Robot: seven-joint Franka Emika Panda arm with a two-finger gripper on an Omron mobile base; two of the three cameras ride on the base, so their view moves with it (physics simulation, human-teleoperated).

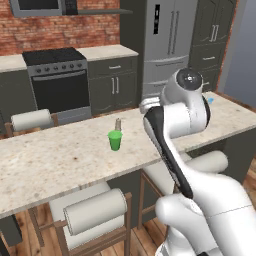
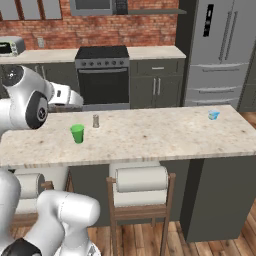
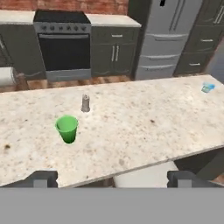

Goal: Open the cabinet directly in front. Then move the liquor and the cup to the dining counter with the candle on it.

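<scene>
Green cup [image 3: 67,128] standing upright on the stone counter [image 3: 144,127], left of centre in the hand view. Just behind it, a small grey shaker-like item [image 3: 85,103]; no red cap visible. Small blue thing [image 3: 207,87] at the far right. Gripper [image 3: 112,178] low in frame, jaws spread wide, holding nothing. Cup likely light, thin, easily tipped or squashed; best pinched gently across mid-wall.

arm [image 1: 195,150]: glossy white rounded shells | joints: dark grey bands, black cap | finger tips [image 3: 41,178]: small, dark
</scene>
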